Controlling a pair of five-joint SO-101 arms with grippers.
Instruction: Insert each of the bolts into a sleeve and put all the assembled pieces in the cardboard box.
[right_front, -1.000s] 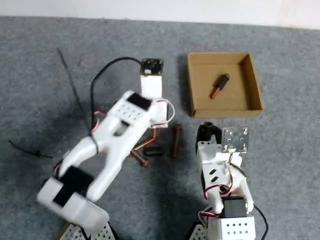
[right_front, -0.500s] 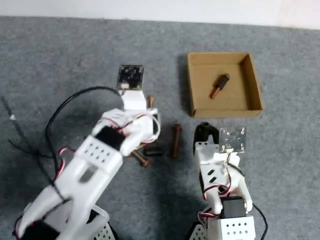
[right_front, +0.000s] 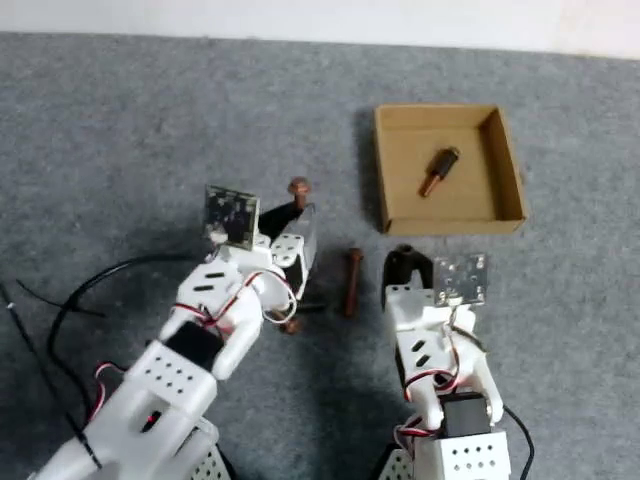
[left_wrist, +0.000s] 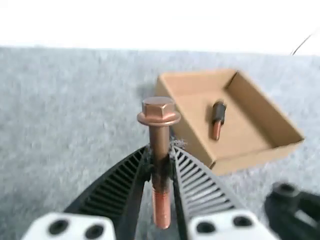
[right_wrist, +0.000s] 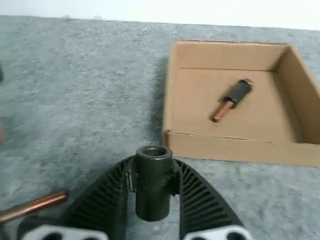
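Grey felt mat covers the table. Left gripper (left_wrist: 161, 151) is clamped on a copper bolt (left_wrist: 159, 125) about mid-shank. The bolt stands upright w/ hex head above the fingers and threaded end poking out below, prob. so the free end can be steered into a sleeve. Right gripper (right_wrist: 153, 161) is closed round a black sleeve (right_wrist: 151, 182), held upright w/ its open bore facing up. That looks like a steady socket presented for the bolt. The two held parts are apart, not yet lined up.

On the mat btwn the two grippers lies a loose bolt (right_front: 352, 282). A second bolt's head (right_front: 289, 324) peeks out right by the left arm. Beyond both grippers, nearer the right one, sits the cardboard box (right_front: 450, 226) w/ one assembled piece (right_front: 438, 171) lying inside. So one set is done, one is in hand and more remain.

Vs 1 s ago: the left arm was stretched low over the loose parts. It has since lifted, carrying the bolt up, w/ its wrist camera swung back too. The right arm has only crept slightly toward the left arm. Box and its piece haven't moved.
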